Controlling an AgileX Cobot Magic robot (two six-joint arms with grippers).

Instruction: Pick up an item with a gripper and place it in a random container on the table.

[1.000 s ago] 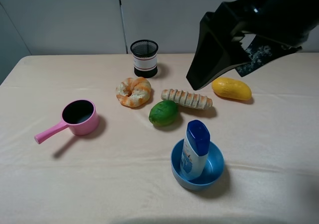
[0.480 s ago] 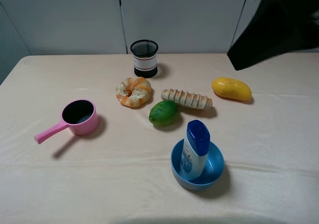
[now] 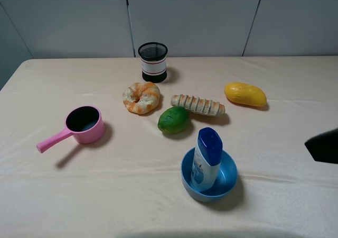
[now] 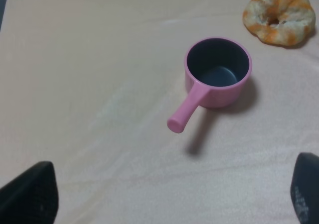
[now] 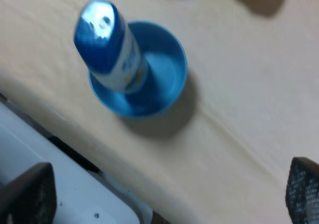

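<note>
**Bottle standing in the blue bowl; both grippers apart and empty**

The table (image 3: 63, 195), covered in pale beige cloth, carries every item. The right gripper (image 5: 164, 191) shows only as two black fingertips (image 5: 27, 194) at opposite edges of its wrist view, spread wide with nothing between them; the high view catches just a dark tip of it at the right edge, well apart from the bowl. The left gripper (image 4: 169, 194) likewise has its fingers (image 4: 30, 194) spread apart, empty, above bare cloth near the pink saucepan (image 3: 82, 126).

The blue bowl (image 3: 226, 180) sits near the front of the table. The bottle (image 3: 206, 161) stands upright inside it, against the bowl's left side, blue cap up.

Behind the bowl lie a green fruit (image 3: 173, 120), a bread stick (image 3: 198, 105) just beside it, a ring-shaped pastry (image 3: 141, 97) and a yellow fruit (image 3: 245, 94). The black mesh cup (image 3: 153, 62) stands farthest back.
</note>
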